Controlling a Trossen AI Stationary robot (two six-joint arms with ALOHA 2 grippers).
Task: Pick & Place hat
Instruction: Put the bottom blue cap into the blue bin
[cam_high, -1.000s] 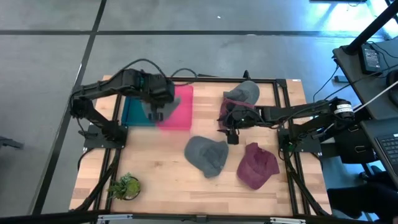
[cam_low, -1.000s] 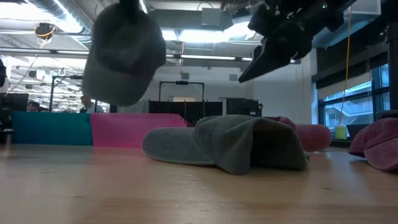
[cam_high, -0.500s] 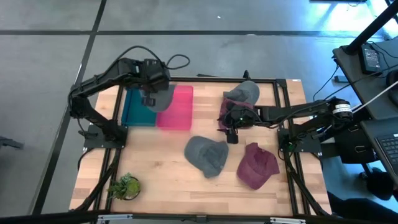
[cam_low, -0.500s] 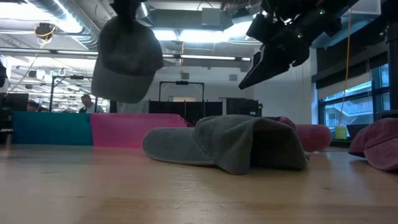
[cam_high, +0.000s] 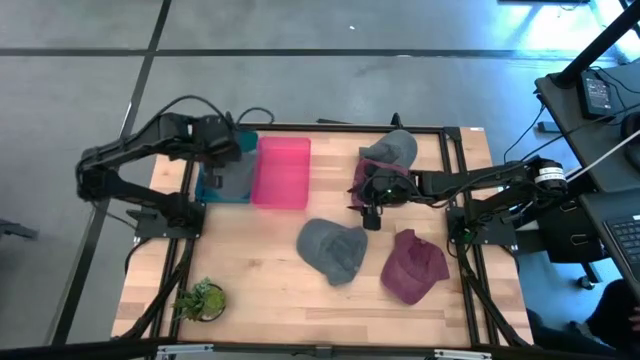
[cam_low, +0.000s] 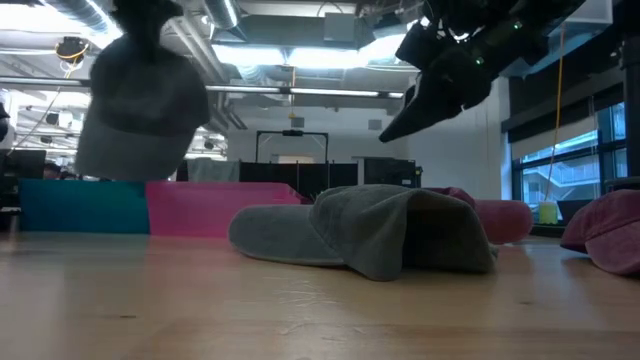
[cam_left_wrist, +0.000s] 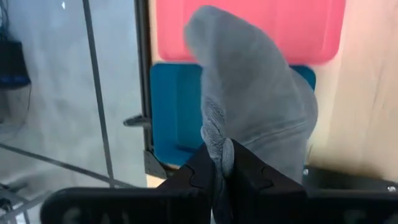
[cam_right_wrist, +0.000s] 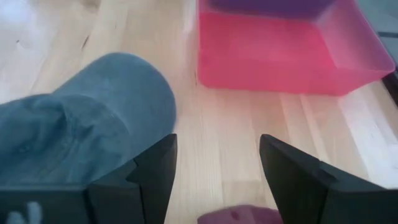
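In the high view the left gripper (cam_high: 222, 160) sits at the upper left of the frame, over the teal bin (cam_high: 212, 186), with a grey hat (cam_high: 234, 176) hanging from it. Its wrist view shows the fingers (cam_left_wrist: 202, 171) pinched tight on a fold of that hat (cam_left_wrist: 255, 99); the crown droops away from them, its long axis running toward the pink bin (cam_left_wrist: 249, 28), while the teal bin (cam_left_wrist: 177, 112) lies directly beneath. In the low view the hat (cam_low: 140, 110) hangs well clear of the table at upper left, above the teal bin (cam_low: 70, 207). The release likely turns on the hat being centred over teal, not pink

The right gripper (cam_high: 368, 203) hovers at centre frame with fingers spread wide, holding nothing, above a maroon hat (cam_high: 333, 249) on the table (cam_high: 260, 290). Another maroon hat (cam_high: 413, 266) lies lower right
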